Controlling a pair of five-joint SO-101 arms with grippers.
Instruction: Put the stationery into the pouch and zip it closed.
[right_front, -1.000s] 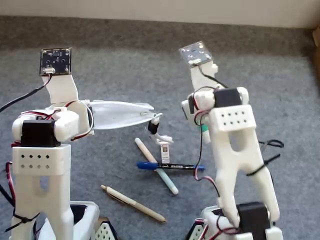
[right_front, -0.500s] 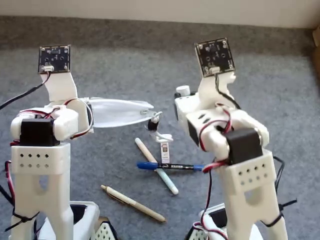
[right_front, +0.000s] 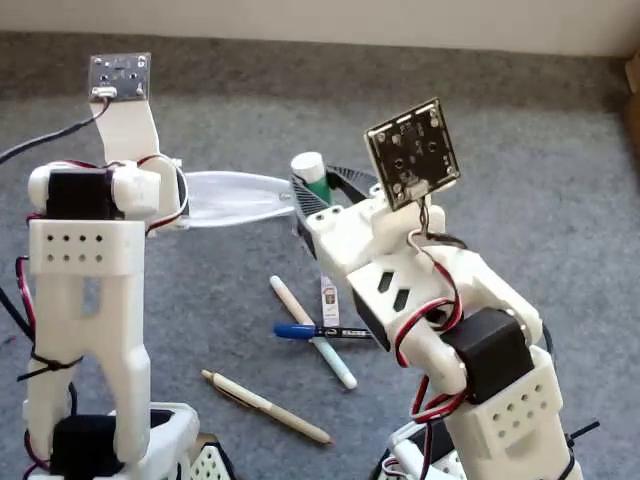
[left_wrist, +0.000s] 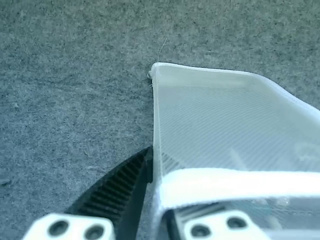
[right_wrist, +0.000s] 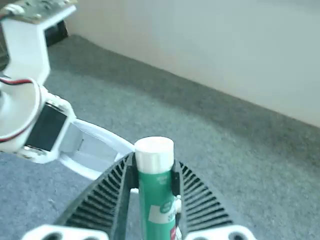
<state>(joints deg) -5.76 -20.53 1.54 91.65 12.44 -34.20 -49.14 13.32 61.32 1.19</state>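
The right gripper (right_front: 318, 192) was clenched on a green glue stick (right_front: 312, 172) with a white cap, which stood between the black jaws with its cap outward, as the right wrist view also showed (right_wrist: 155, 190). The left gripper (left_wrist: 156, 172) was closed on one end of the translucent pouch (right_front: 235, 196) and held it above the grey carpet (right_front: 520, 150). In the high view the pouch lay at about 9 o'clock from the glue stick, its long axis running from 9 to 3 o'clock, and its free tip came just beside the right jaws. The right arm was therefore the nearer one for putting the stick in. I judged that the next move depended on finding the opening, but I could not tell whether the zipper was open or on which edge it lay. The left gripper's fingers were hidden behind its own arm in the high view. A blue marker (right_front: 340, 332), a white pen (right_front: 295, 310) and a beige pen (right_front: 265, 405) lay on the carpet at about 6 o'clock from the pouch.
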